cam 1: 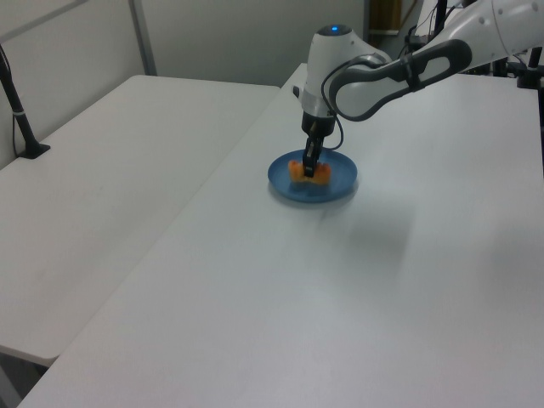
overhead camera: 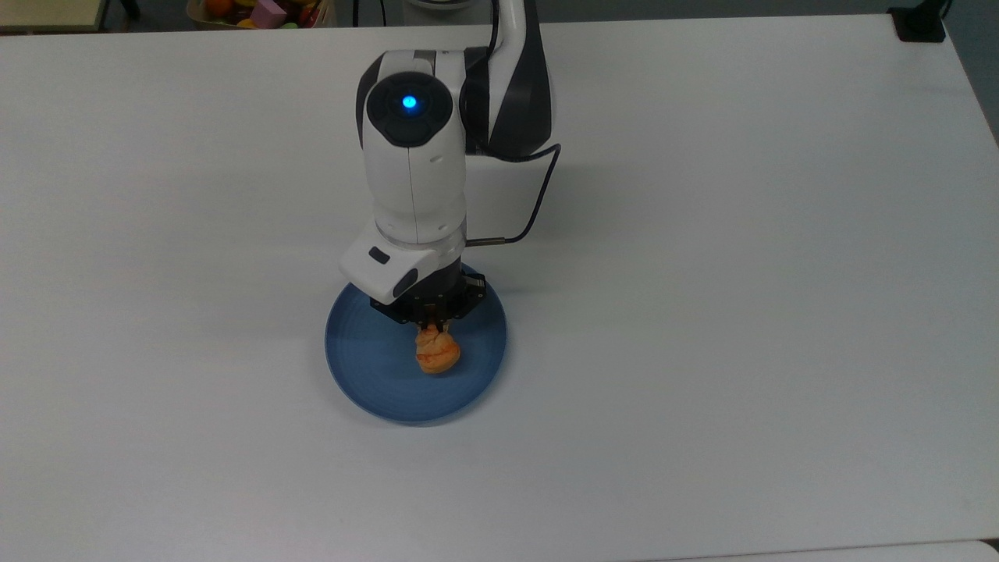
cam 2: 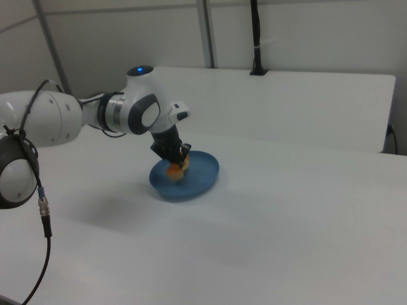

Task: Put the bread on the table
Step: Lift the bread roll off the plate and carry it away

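The bread (overhead camera: 437,353), a small orange-golden roll, is pinched at its middle by my gripper (overhead camera: 431,320), which is shut on it. It looks squeezed and is held low over the round blue plate (overhead camera: 367,382). In the left view the bread (cam 1: 296,168) sticks out on both sides of the gripper (cam 1: 309,169). The right view shows the bread (cam 2: 174,171) under the gripper (cam 2: 177,162), over the plate (cam 2: 202,176). The plate rests on the white table (overhead camera: 702,312).
A box of colourful toys (overhead camera: 261,11) stands beyond the table's far edge at the top view's left. A black clamp (overhead camera: 919,23) sits on the far right corner. In the left view a second white table (cam 1: 93,170) adjoins on the left, with a black post (cam 1: 19,110).
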You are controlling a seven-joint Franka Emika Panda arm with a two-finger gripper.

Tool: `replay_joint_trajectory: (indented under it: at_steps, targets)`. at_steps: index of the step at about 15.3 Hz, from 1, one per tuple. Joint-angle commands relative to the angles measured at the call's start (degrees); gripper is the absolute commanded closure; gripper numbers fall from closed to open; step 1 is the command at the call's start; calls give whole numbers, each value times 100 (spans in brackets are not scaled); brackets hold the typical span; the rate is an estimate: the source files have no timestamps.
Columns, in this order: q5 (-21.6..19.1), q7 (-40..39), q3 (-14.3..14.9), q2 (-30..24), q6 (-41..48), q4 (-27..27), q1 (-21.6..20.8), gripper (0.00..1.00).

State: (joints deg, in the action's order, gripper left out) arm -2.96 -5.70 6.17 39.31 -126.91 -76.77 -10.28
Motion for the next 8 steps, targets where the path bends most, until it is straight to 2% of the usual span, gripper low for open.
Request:
replay_joint_trajectory:
  at_steps: [1, 4, 8]
  targets:
    - [68, 262, 33, -773, -10, -407, 0, 97]
    - [67, 482, 33, -1354, 104, -707, 79, 97]
    - [67, 526, 33, -2136, 842, -821, 316, 94]
